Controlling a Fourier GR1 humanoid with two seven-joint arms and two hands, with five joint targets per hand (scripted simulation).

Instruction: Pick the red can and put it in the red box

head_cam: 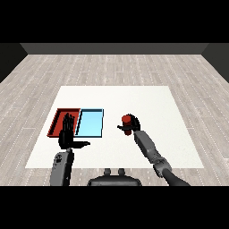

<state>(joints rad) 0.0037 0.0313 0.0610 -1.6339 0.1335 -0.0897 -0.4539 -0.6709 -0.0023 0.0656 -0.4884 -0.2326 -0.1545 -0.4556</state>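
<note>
The red can (126, 120) stands upright right of the trays, with my right hand (133, 125) curled round it from behind and the side. The red tray (58, 117) lies at the table's left, partly covered by my left hand (67, 133), which is held up flat with straight fingers and the thumb spread to the right. Nothing is in the left hand.
The light blue tray (90, 122) lies against the red tray's right side, between my left hand and the can. The white table (147, 98) stretches beyond and to the right of the can. A grey wooden floor surrounds the table.
</note>
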